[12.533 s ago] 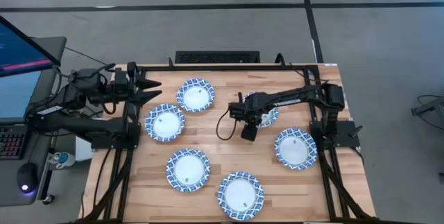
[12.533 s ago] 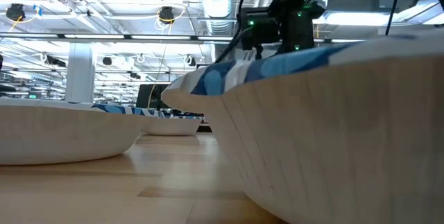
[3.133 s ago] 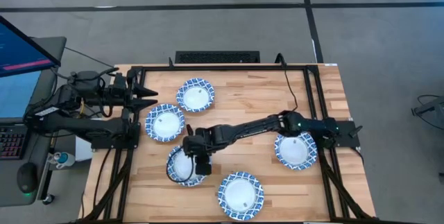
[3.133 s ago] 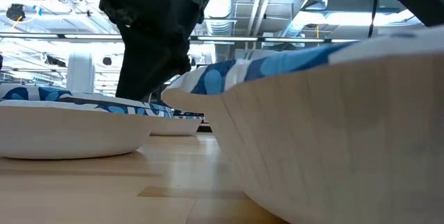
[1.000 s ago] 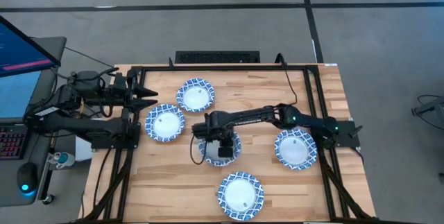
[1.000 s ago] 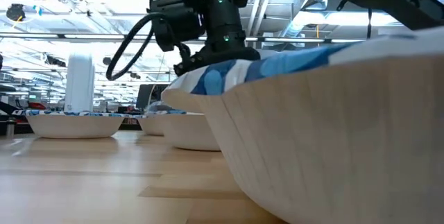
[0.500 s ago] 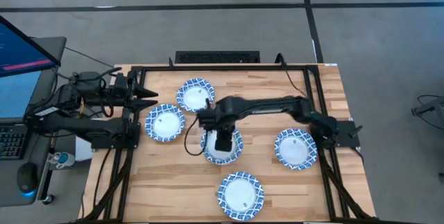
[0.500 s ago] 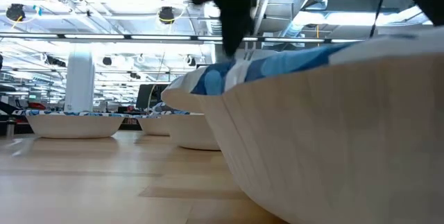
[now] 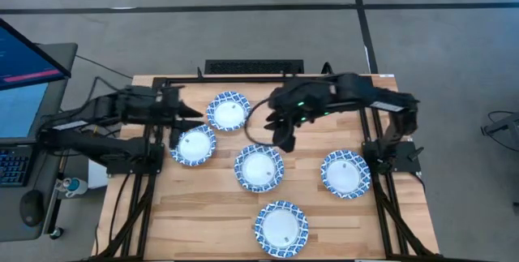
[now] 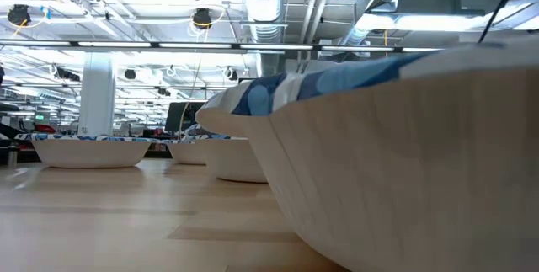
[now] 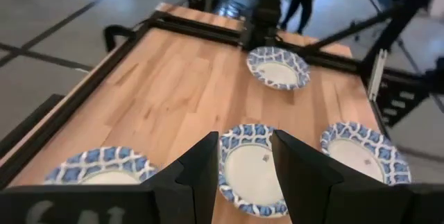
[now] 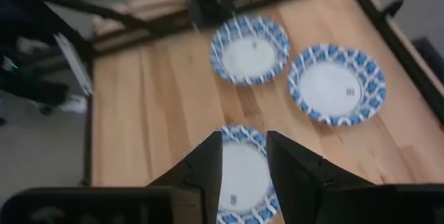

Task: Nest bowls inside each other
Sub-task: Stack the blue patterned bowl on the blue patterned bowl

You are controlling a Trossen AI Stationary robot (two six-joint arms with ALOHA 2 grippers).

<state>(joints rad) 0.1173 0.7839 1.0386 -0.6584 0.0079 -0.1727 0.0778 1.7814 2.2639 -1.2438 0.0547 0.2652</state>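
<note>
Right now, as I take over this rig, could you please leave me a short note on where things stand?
Right gripper: open, empty, raised over the table's middle.
Left gripper: open, empty, beside the left bowl.
Small round blue-and-white patterned bowls: five spots show, at back left, left, centre, right, front.
Done: the centre spot looks like a nested pair, though I cannot confirm this from above.
Left: nest the rest together.

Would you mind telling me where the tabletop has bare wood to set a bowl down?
The widest bare patch is the front-left corner of the table, left of the front bowl. Another lies at the back right, behind the right bowl, though the right gripper hangs nearby. It is crowded at the back left, where two bowls sit close beside the left gripper.
</note>
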